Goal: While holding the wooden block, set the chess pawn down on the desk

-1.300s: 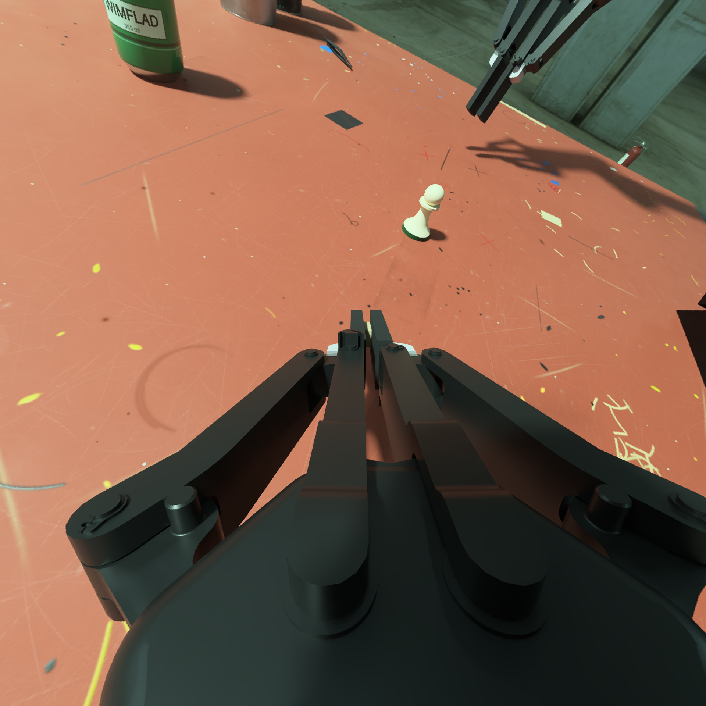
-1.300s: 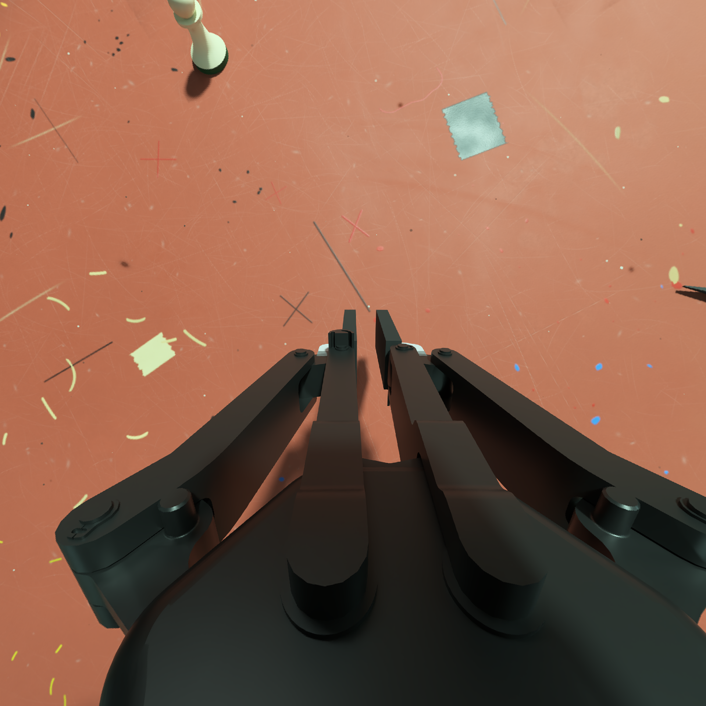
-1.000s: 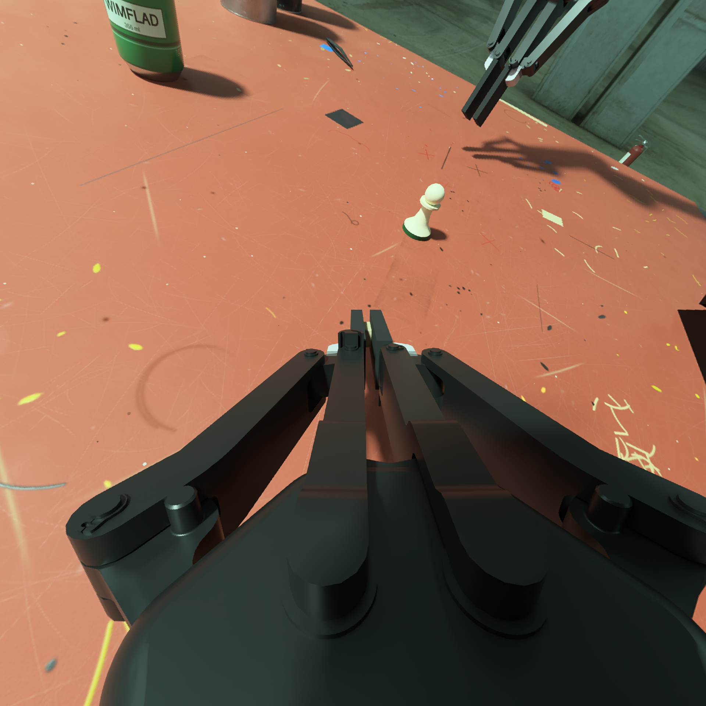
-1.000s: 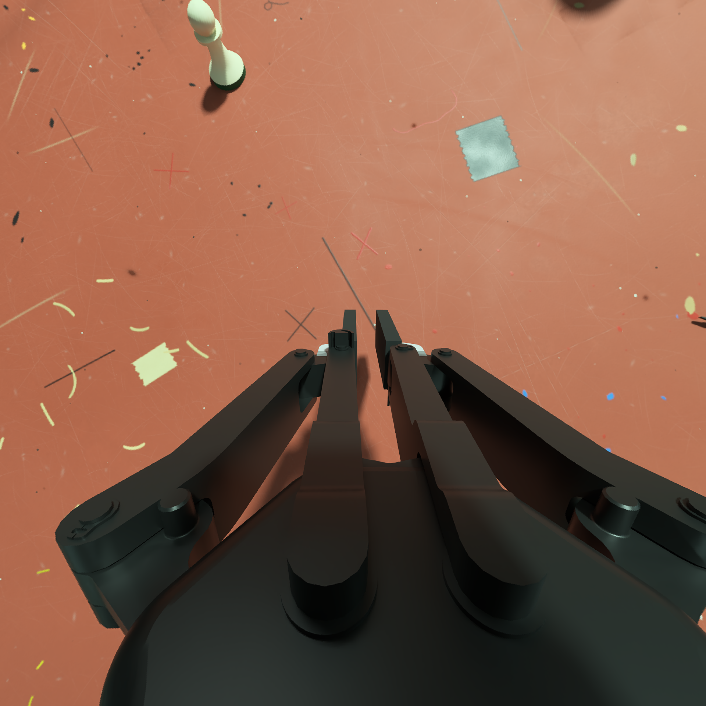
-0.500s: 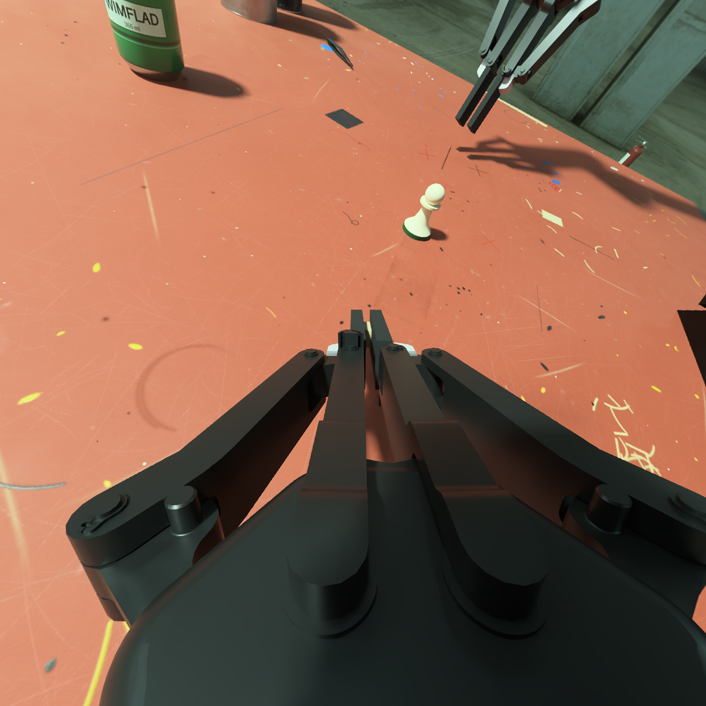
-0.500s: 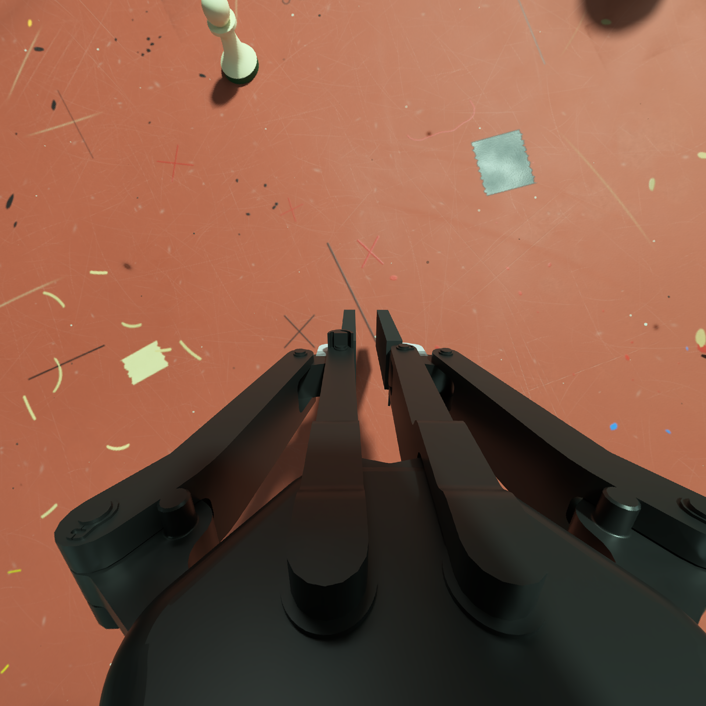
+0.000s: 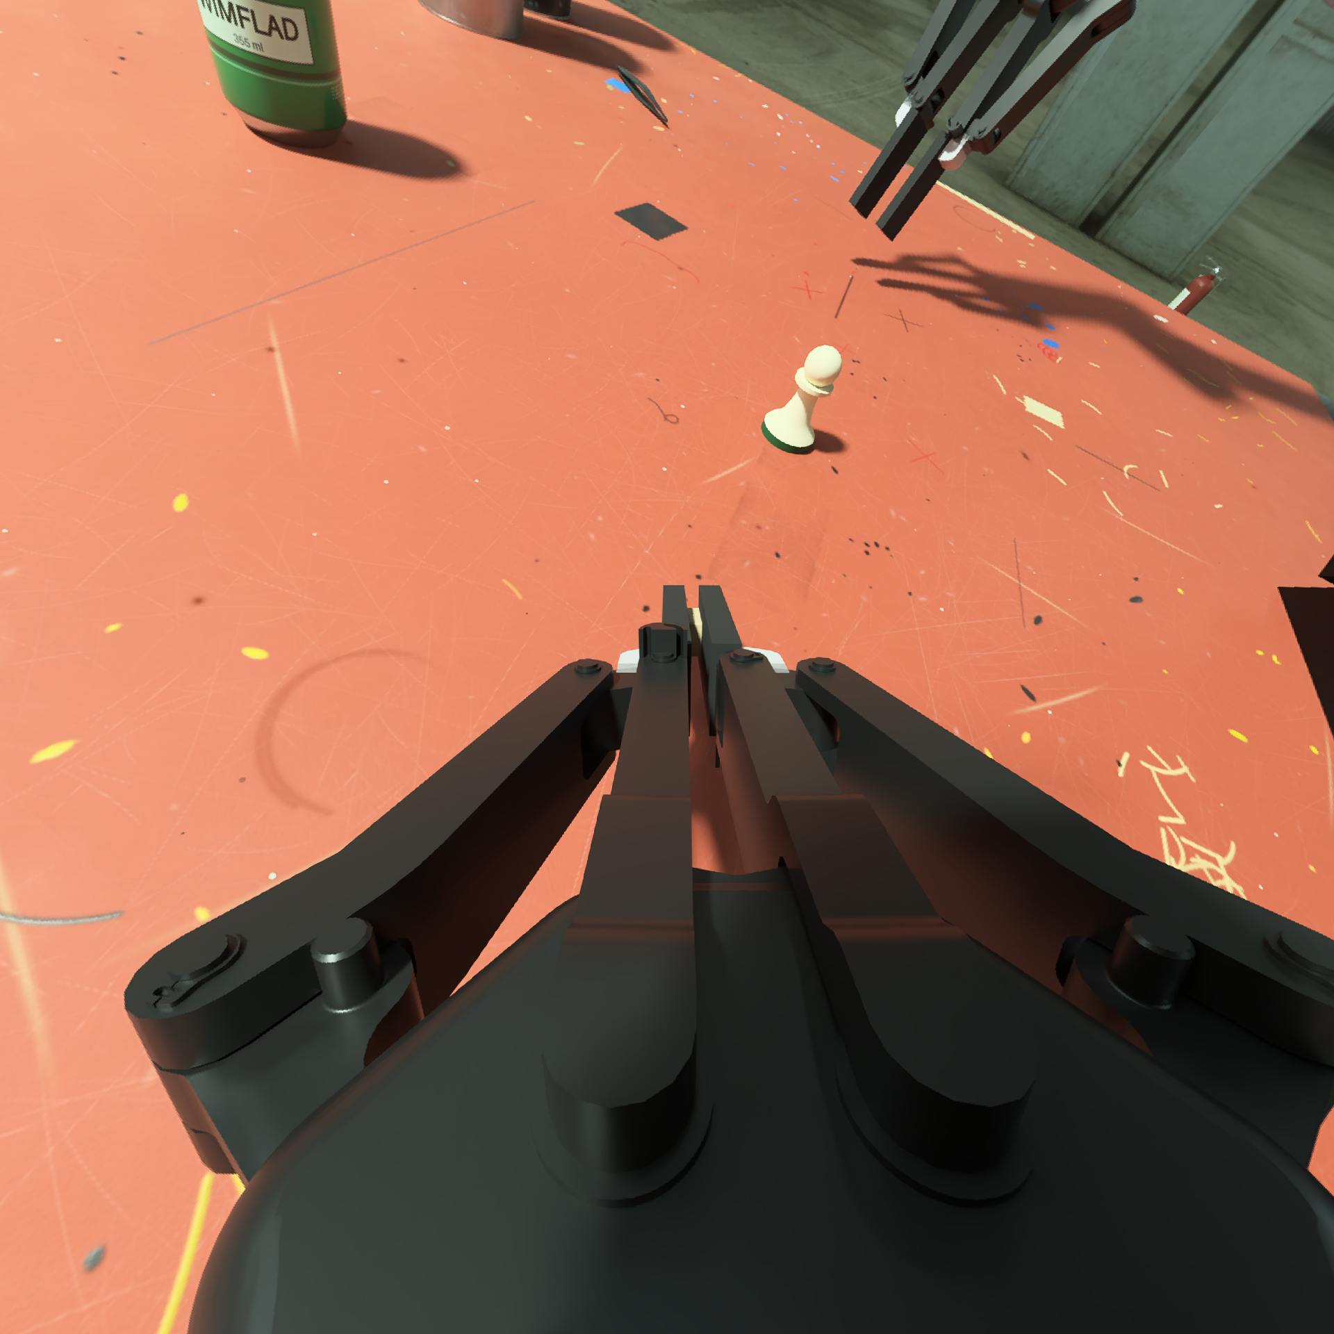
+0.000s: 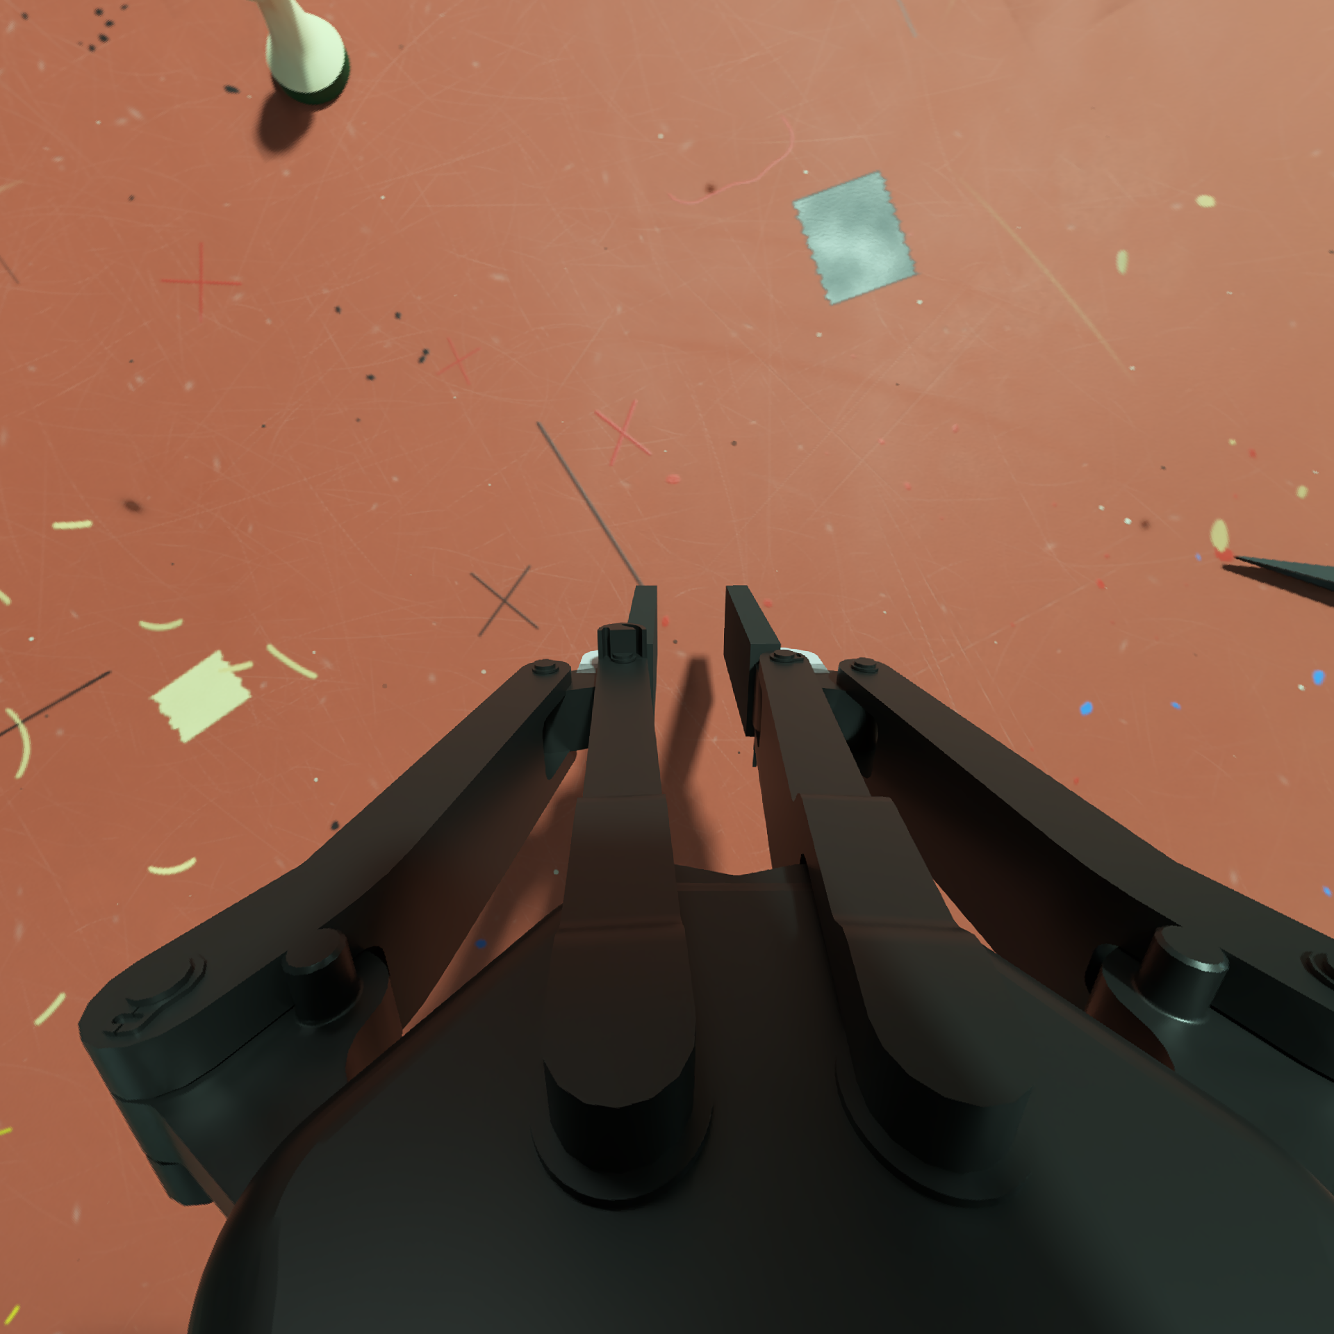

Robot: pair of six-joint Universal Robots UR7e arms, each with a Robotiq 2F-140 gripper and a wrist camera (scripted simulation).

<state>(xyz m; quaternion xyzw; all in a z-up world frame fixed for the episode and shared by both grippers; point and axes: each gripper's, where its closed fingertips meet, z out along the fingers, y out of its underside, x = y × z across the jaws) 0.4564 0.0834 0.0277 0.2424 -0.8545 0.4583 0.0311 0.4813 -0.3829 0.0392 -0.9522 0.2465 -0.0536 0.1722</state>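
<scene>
A cream chess pawn [image 7: 801, 404] with a dark green base stands upright on the red desk [image 7: 433, 433]. Its base also shows at the top left of the right wrist view [image 8: 307, 61]. My left gripper [image 7: 693, 603] is shut on a thin wooden block [image 7: 696, 619]; only a tan sliver of it shows between the fingers. My right gripper [image 8: 691, 603] is slightly open and empty. It hangs above the desk, beyond and to the right of the pawn in the left wrist view [image 7: 877, 216].
A green can [image 7: 274, 65] and a metal container [image 7: 469, 11] stand at the far left. The desk edge [image 7: 1010, 224] runs along the far right. A dark object [image 7: 1314, 650] sits at the right border. A grey patch [image 8: 855, 238] lies on the desk.
My right gripper has drifted a little away over the desk and its fingers have spread slightly. The pawn stays upright in place. The left gripper has not moved.
</scene>
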